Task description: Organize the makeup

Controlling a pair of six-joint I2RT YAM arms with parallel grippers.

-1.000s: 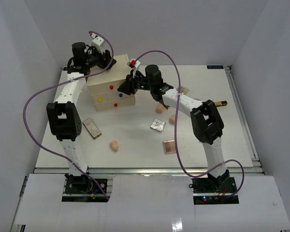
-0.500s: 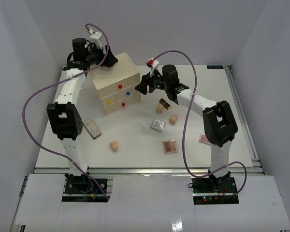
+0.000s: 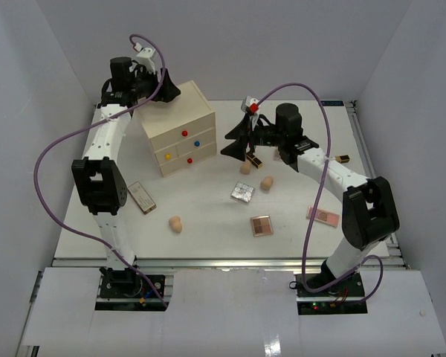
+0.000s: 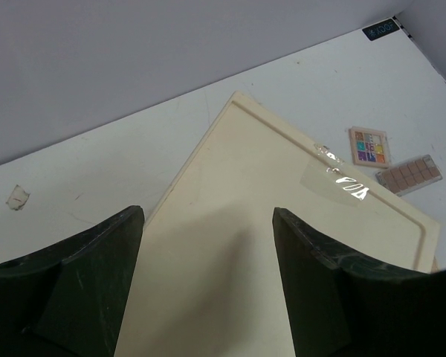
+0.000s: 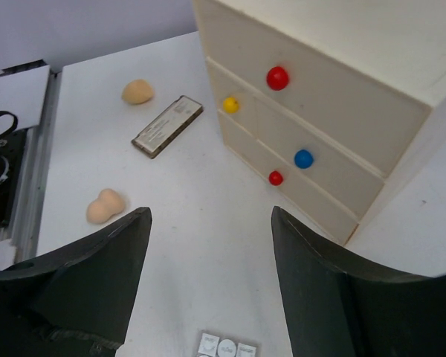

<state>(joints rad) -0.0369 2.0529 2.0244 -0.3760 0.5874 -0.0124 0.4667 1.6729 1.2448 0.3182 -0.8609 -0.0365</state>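
The makeup lies scattered on the white table: a brown palette [image 3: 141, 196], a peach sponge [image 3: 176, 223], a silver palette [image 3: 242, 192], another brown palette [image 3: 261, 224], a pink palette [image 3: 323, 214], two sponges [image 3: 267, 182] and a black-gold lipstick [image 3: 253, 158]. My left gripper [image 3: 169, 91] hangs open over the cream chest's top [image 4: 282, 245], nothing between its fingers [image 4: 97, 260]. My right gripper [image 3: 232, 146] stands open just right of the chest [image 3: 182, 126], above bare table, facing the knobbed drawers [image 5: 305, 158]. The right wrist view shows a sponge [image 5: 105, 206] and the silver palette [image 5: 227, 346].
To the right of the chest lie a colourful palette [image 4: 369, 145] and a brown one [image 4: 409, 172]. Another lipstick [image 3: 343, 158] sits near the right edge. White walls enclose the table on three sides. All drawers are closed.
The chest has turned and shifted back-right. Both grippers have opened; the right one pulled away to the right of the chest, the left stayed over its top.
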